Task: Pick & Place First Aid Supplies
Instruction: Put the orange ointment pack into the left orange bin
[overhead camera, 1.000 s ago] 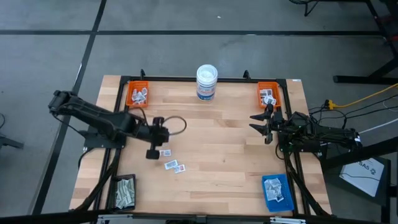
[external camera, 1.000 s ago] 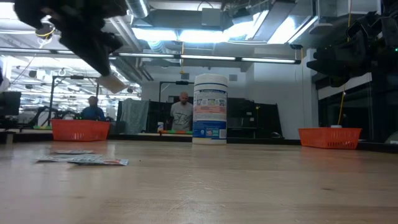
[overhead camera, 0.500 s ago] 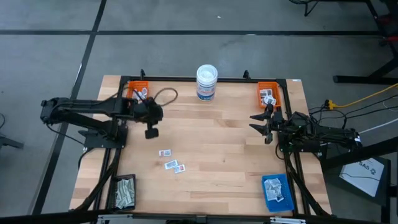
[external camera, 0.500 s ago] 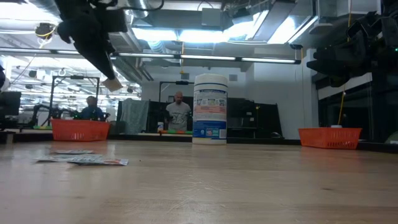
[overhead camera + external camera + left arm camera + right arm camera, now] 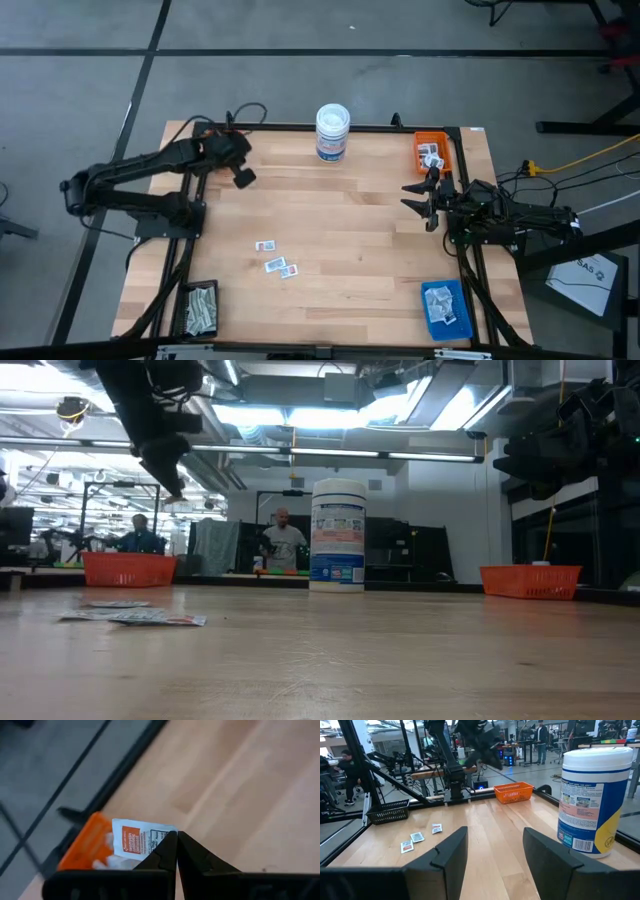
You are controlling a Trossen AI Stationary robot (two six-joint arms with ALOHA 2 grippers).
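Note:
My left gripper (image 5: 244, 178) hangs over the table's far left corner, shut on a small white packet with an orange label (image 5: 142, 842). The orange tray (image 5: 85, 845) with other packets lies just beyond and below it. Three more packets (image 5: 276, 262) lie flat on the wood left of the middle, also seen in the right wrist view as packets (image 5: 417, 837). My right gripper (image 5: 421, 193) waits at the right edge, level, open and holding nothing (image 5: 495, 842). My left gripper pinches the packet by one corner (image 5: 169, 836) between its two fingertips. The fingers slant down from above. The packet sticks out past the tips, lifted clear of the table, its printed face toward the wrist camera.
A white tub with a blue label (image 5: 333, 132) stands at the far edge's middle. A second orange tray (image 5: 432, 152) sits far right, a blue tray (image 5: 445, 308) near right, a black tray with greenish strips (image 5: 200, 308) near left. People move in the room beyond.
My left gripper, shut on the packet throughout, has swung from above the loose packets toward the table's far left corner and the orange tray, rising a little and turning as it went. The packets on the wood have not moved.

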